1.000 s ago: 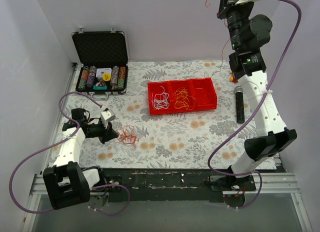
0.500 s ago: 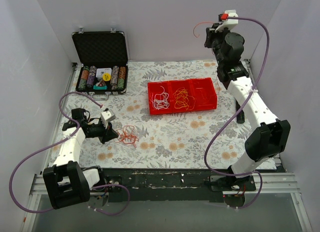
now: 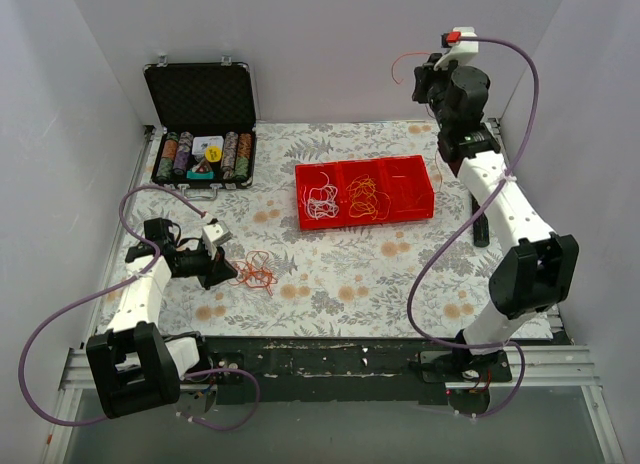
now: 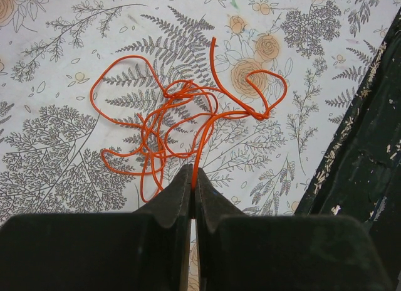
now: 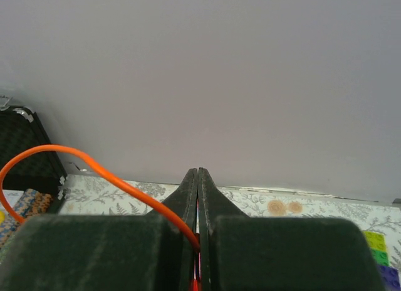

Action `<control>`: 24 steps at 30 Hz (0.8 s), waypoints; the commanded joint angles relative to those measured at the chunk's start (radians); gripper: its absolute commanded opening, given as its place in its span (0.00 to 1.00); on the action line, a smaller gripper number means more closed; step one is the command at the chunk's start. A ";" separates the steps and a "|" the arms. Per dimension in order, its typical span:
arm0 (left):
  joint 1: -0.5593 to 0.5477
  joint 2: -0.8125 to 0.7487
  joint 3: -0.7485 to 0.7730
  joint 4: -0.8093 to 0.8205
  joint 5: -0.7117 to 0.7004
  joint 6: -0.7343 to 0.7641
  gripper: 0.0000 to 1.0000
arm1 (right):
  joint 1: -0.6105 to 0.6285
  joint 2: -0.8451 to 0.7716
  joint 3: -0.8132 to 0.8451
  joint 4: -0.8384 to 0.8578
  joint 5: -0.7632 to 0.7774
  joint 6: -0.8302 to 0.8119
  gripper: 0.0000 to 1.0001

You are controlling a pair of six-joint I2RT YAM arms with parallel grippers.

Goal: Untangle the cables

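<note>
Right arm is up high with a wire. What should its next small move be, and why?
Probably lower the right gripper toward the right compartment of the tray. It is shut on one red wire, held high, well above the tray; white wires and orange-yellow wires already occupy the other two compartments. The left gripper is shut on the red tangle.

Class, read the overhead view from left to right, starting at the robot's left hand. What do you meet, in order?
left hand → red cable tangle it pinches → white cables in the red tray → orange-yellow cables → raised right hand, shut on a loose red cable
</note>
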 commanded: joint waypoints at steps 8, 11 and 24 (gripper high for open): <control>-0.003 -0.016 0.003 0.004 0.041 0.004 0.00 | -0.015 0.144 0.151 0.069 -0.238 0.217 0.01; -0.004 -0.015 0.004 0.007 0.042 0.002 0.00 | -0.015 0.153 0.137 0.067 -0.256 0.254 0.01; -0.004 -0.009 0.011 0.010 0.064 -0.014 0.00 | -0.012 0.031 -0.283 0.056 -0.203 0.294 0.01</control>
